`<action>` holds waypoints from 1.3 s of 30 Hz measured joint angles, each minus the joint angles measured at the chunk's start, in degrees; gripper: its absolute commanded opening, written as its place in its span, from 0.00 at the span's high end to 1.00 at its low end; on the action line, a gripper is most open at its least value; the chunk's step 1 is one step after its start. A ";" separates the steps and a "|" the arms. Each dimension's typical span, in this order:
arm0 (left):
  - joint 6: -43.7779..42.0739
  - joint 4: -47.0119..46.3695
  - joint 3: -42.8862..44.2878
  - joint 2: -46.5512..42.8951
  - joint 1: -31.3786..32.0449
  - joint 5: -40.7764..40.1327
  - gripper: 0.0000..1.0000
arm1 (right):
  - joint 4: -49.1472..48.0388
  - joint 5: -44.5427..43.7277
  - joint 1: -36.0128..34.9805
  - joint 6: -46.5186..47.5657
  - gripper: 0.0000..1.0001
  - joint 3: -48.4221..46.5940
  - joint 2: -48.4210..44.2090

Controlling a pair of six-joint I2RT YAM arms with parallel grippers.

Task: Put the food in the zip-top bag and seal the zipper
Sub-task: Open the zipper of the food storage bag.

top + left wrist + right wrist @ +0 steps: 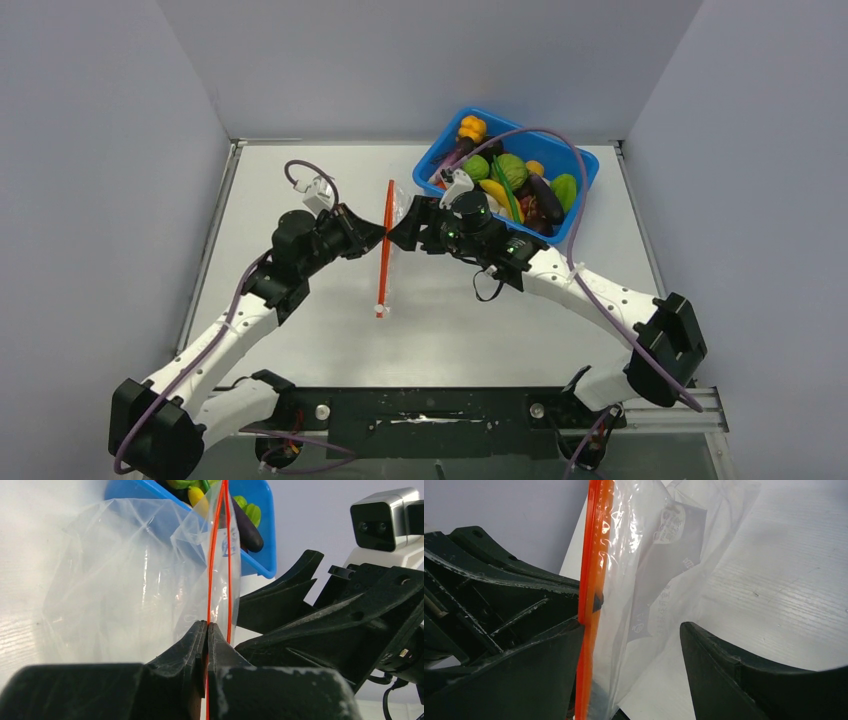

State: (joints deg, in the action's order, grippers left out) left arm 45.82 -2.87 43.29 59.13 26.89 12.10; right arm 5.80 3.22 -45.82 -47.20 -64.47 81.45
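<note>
There, the bag point(125, 580) stood on edge at the middle of the table point(300, 190), its zipper point(384, 255) running near-to-far between the grippers. The left gripper point(207, 627) was clenched on the zipper; the right gripper point(634, 635) gaped, a finger on either side of the bag. Behind it, at the far right, the bin point(436, 150) held the food point(510, 172). Printing on the bag was too blurred to read.

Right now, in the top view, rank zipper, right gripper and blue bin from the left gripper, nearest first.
1. zipper, pinched in the left gripper
2. right gripper, facing it from the right
3. blue bin, back right
</note>
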 measured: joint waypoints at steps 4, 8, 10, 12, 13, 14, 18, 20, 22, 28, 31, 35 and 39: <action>1.62 -0.55 -1.53 0.00 0.09 -0.15 1.00 | -0.61 0.83 -0.02 -1.31 0.27 0.00 0.76; 2.91 -0.81 -2.21 0.04 0.39 -0.46 1.00 | -0.59 1.31 0.00 -1.97 0.23 -0.04 2.10; 3.23 -0.85 -2.45 0.11 0.42 -0.81 1.00 | -0.74 1.51 0.00 -2.16 0.22 -0.04 2.38; 3.43 -0.87 -2.56 0.22 0.42 -0.98 1.00 | -0.76 1.77 0.00 -2.43 0.20 -0.04 2.45; 3.52 -0.94 -2.58 0.24 0.44 -1.01 1.00 | -0.76 1.95 0.00 -2.56 0.20 -0.02 2.45; 3.56 -1.22 -2.67 0.24 0.46 -1.01 1.00 | -0.83 2.03 0.00 -2.58 0.20 -0.02 2.45; 3.91 -2.08 -3.32 0.24 0.46 -1.33 1.00 | -0.83 2.08 -0.02 -2.56 0.22 0.02 2.45; 4.35 -2.12 -3.41 0.24 0.46 -1.42 1.00 | -0.55 1.16 -0.31 -2.12 0.24 0.09 2.45; 4.70 -2.12 -3.48 0.26 0.44 -1.42 1.00 | 0.37 -1.05 -0.96 -1.16 0.33 0.07 2.36; 6.54 -3.76 -4.09 0.24 0.57 -0.87 1.00 | 5.22 -7.72 -2.71 2.43 0.54 0.02 2.19; 6.34 -3.41 -4.07 0.00 0.61 -0.94 1.00 | 7.72 -11.37 -2.60 3.65 0.57 0.02 1.88; 4.42 0.31 -2.45 -0.20 0.61 -0.94 1.00 | 10.95 -16.63 -2.51 5.44 0.68 0.02 0.07; 1.62 5.46 3.04 0.85 0.61 -0.52 1.00 | 11.63 -19.43 -1.64 6.75 0.77 0.50 -1.88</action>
State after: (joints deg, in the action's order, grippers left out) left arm 47.44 2.59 46.33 59.99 27.51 11.57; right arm 17.43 -16.21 -47.46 -40.45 -63.96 79.57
